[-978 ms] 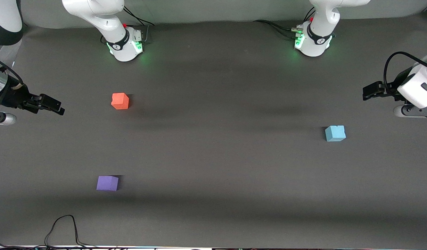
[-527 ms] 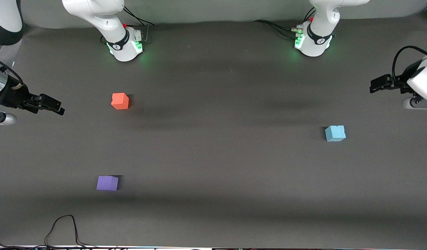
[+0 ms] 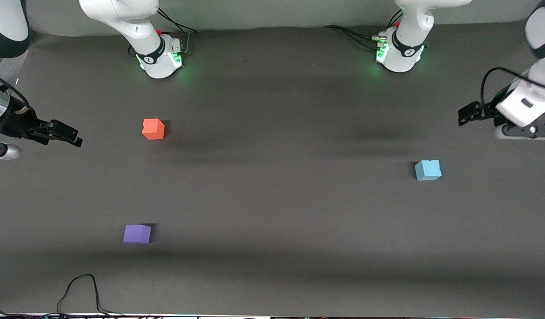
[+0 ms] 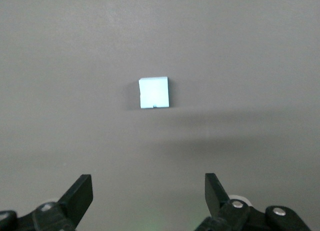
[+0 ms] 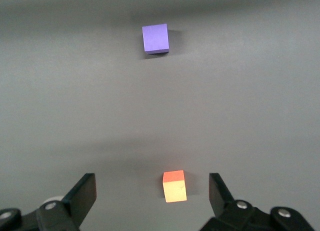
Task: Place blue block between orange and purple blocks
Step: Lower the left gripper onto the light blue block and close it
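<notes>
The blue block [image 3: 428, 170] sits on the dark table toward the left arm's end; it also shows in the left wrist view [image 4: 154, 92]. The orange block [image 3: 153, 129] sits toward the right arm's end, and the purple block [image 3: 137, 233] lies nearer the front camera than it. Both show in the right wrist view, orange [image 5: 174, 186] and purple [image 5: 155, 38]. My left gripper [image 3: 466, 114] is open and empty in the air at the table's left-arm end, apart from the blue block; its fingers [image 4: 80, 193] are spread wide. My right gripper [image 3: 70, 135] is open and empty at the right-arm end.
A black cable [image 3: 79, 290] loops on the table near the front edge, at the right arm's end. The two arm bases [image 3: 159, 55] [image 3: 398, 53] stand along the table's back edge. The dark mat [image 3: 276, 199] lies between the blocks.
My left gripper drew back toward the table's end, then swung forward again toward the blue block. The right arm and all three blocks have not moved.
</notes>
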You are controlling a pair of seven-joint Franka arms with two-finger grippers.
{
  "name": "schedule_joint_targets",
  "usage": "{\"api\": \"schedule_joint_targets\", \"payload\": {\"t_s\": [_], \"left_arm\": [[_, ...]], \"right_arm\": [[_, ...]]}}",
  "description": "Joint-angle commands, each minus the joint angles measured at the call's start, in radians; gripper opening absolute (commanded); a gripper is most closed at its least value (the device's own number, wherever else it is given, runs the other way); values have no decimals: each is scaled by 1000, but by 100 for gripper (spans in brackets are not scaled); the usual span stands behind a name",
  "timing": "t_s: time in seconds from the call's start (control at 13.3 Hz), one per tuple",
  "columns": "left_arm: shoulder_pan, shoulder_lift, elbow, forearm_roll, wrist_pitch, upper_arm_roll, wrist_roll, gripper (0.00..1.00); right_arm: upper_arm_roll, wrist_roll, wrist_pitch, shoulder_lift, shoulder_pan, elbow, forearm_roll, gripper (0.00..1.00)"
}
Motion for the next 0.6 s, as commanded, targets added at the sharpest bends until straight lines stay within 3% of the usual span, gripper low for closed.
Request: {"api": "schedule_joint_targets", "payload": {"t_s": [0.0,0.23,0.53], "left_arm": [[37,-2,-175,10,230,-2,16,100],[35,88,-278,10,469,-2,16,100],[26,233,-318,10,679,-4,16,100]], "right_arm": [[-1,-1,2,-8,6,1,-16,100],[-1,-4,2,-7,6,1,-19,100],[-1,-1,-1,-5,6,-1,-26,100]]}}
